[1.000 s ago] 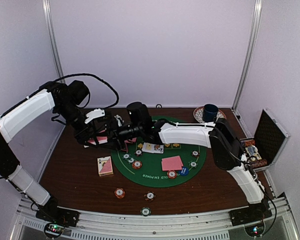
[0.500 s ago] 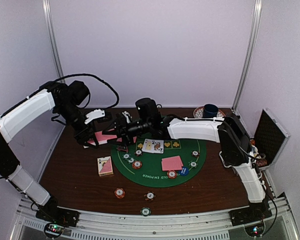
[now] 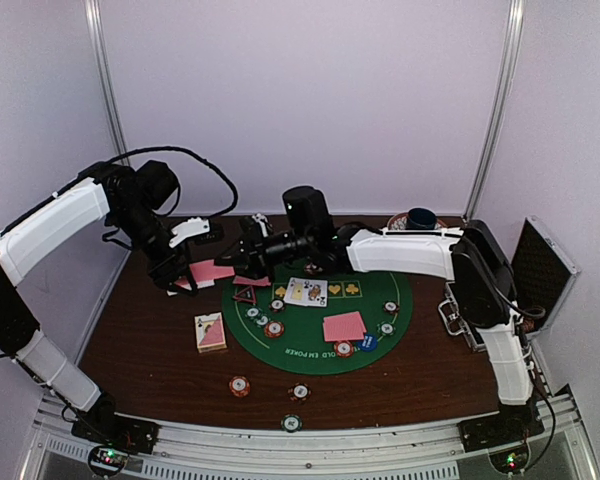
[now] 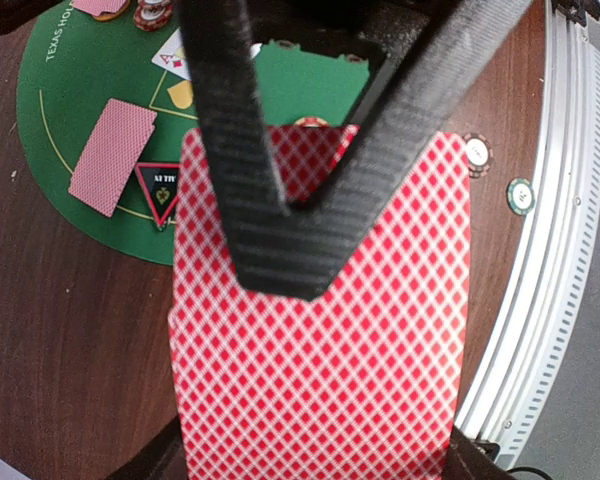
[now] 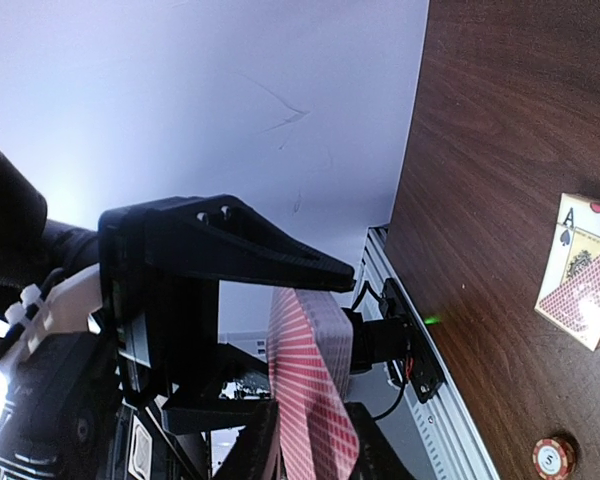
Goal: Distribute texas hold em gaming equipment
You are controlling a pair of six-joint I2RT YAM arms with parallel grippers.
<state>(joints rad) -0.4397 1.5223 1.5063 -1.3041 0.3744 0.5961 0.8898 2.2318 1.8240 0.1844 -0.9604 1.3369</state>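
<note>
The brown table (image 3: 150, 350) has a big green mat (image 3: 310, 352) in its middle. The two long white arms meet over the far left part of the table.

The left gripper (image 3: 185, 272) has not moved. Its jaws are pinched tight on a stack of pink cards (image 3: 212, 271) and it holds them up off the table.

The right arm reaches in from the right, across the far side of the mat. Now the right gripper (image 3: 242, 262) is right at the edge of that stack. Its jaws were wide a moment ago and they have come in a lot. The cards sit between them, but I cannot tell if they have a card pinched yet.

I think it is about to pull one card off the top to deal it.

Two face-up cards (image 3: 305, 291) and some face-down cards (image 3: 344, 326) already lie on the mat. A card box (image 3: 210, 332) lies just left of the mat. The little triangle marker (image 3: 244, 294) sits at the mat's left edge. Small chips (image 3: 239, 385) lie by the near edge.
</note>
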